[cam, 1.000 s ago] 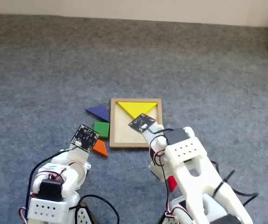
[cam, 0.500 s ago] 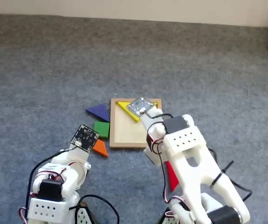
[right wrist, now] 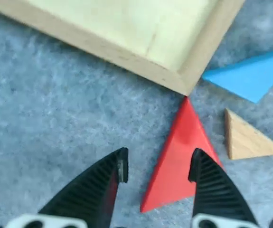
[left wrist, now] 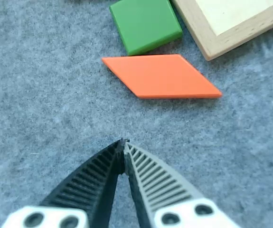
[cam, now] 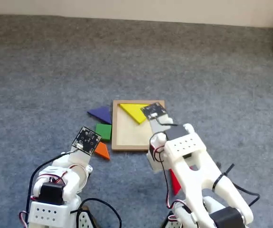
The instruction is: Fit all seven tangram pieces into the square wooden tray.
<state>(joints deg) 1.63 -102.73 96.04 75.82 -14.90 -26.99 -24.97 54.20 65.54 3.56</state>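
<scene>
Square wooden tray (cam: 127, 135) lies mid-surface, a large yellow triangle (cam: 132, 111) along its far rim. The right arm stretches over the tray. Right gripper (right wrist: 157, 166) jaws stand wide, a red triangle (right wrist: 176, 156) showing between them. Left gripper (left wrist: 123, 144) jaws are closed and empty, near an orange parallelogram (left wrist: 161, 76)

Triangle (cam: 133, 112) in tray (cam: 127, 134) (far side)

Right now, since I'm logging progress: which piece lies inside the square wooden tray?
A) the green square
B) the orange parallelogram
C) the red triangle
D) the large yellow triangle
D: the large yellow triangle lies flat inside the square wooden tray, against its far side in the high view.
</scene>
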